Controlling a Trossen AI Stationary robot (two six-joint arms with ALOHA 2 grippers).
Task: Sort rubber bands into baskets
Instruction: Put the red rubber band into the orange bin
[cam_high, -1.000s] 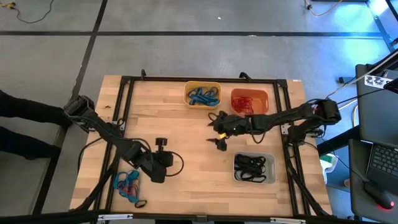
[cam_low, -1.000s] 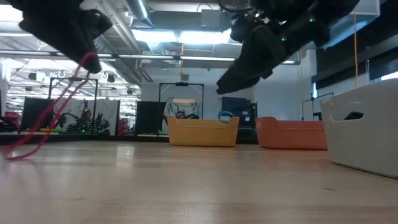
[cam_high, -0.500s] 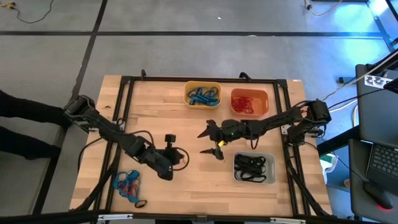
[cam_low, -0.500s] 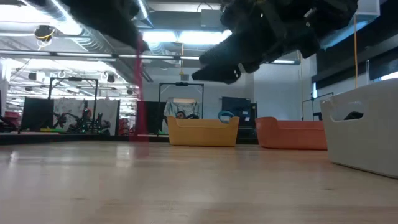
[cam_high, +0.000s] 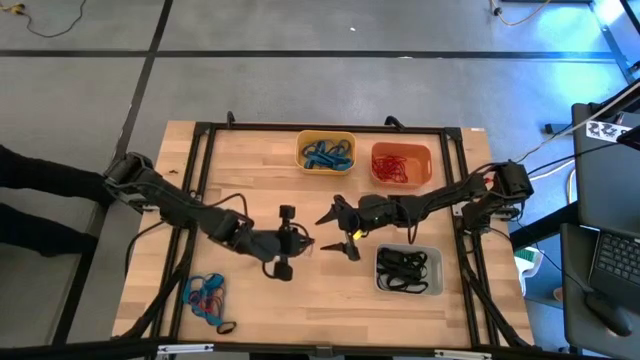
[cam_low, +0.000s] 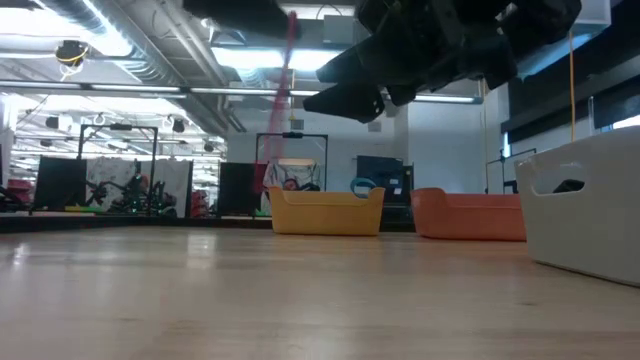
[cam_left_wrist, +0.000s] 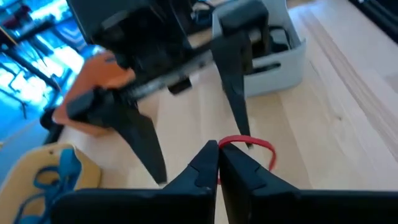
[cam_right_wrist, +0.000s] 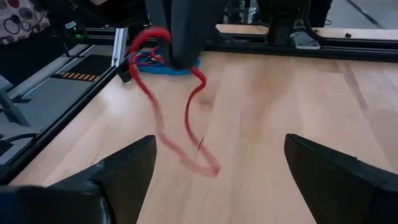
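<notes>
A red rubber band hangs from my left gripper, which is shut on it above the middle of the table. My right gripper stands open just right of it, facing it, its fingers on either side of the hanging band without touching. Blue bands lie in the yellow basket, red ones in the orange basket and black ones in the pale grey basket. A small pile of blue, red and black rubber bands lies at the near left. My left gripper pinches the red band's upper part between its two shut fingertips. The fingers come from the table's left, slanting a little downward. The band hangs slack below them as an open loop, clear of the table.
The dark metal frame runs along the table's left, right and far sides. Bare wood lies between the pile and the grey basket. Black cables trail from the left arm.
My left gripper has gone from beside the pile toward the table's right, rising and tipping closer to level. The red band, whose lower end was down by the table, now hangs clear. My right gripper has shifted toward the left gripper and levelled out, staying open.
</notes>
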